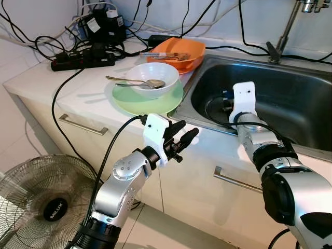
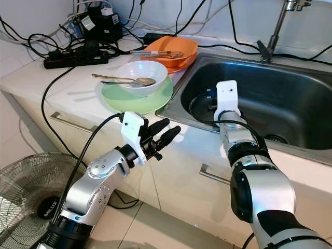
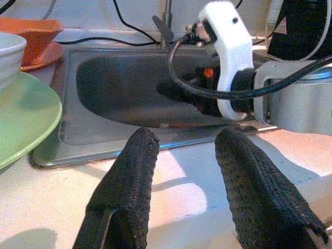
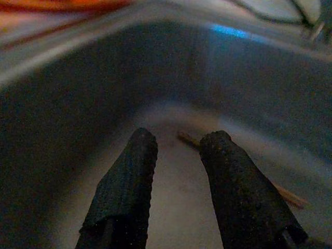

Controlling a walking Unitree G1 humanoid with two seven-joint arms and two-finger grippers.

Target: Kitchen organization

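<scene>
A white bowl [image 1: 155,72] holding two metal spoons [image 1: 136,81] stands on a green plate [image 1: 174,101] on the counter, left of the steel sink [image 1: 290,98]. Behind it an orange dish [image 1: 179,49] carries more utensils. My left gripper [image 1: 184,139] hovers open and holds nothing, over the counter's front edge just before the green plate. My right arm reaches out over the sink, its white wrist mount [image 1: 244,96] covering the fingers in the eye views. In the right wrist view my right gripper [image 4: 179,137] is open high above the sink floor, where a wooden chopstick [image 4: 288,194] lies.
A faucet [image 1: 288,26] rises behind the sink. A power strip [image 1: 83,59] and tangled black cables crowd the counter's back left. One cable hangs over the counter front. Drawer handles [image 1: 83,125] run below, and a floor fan [image 1: 44,202] stands at lower left.
</scene>
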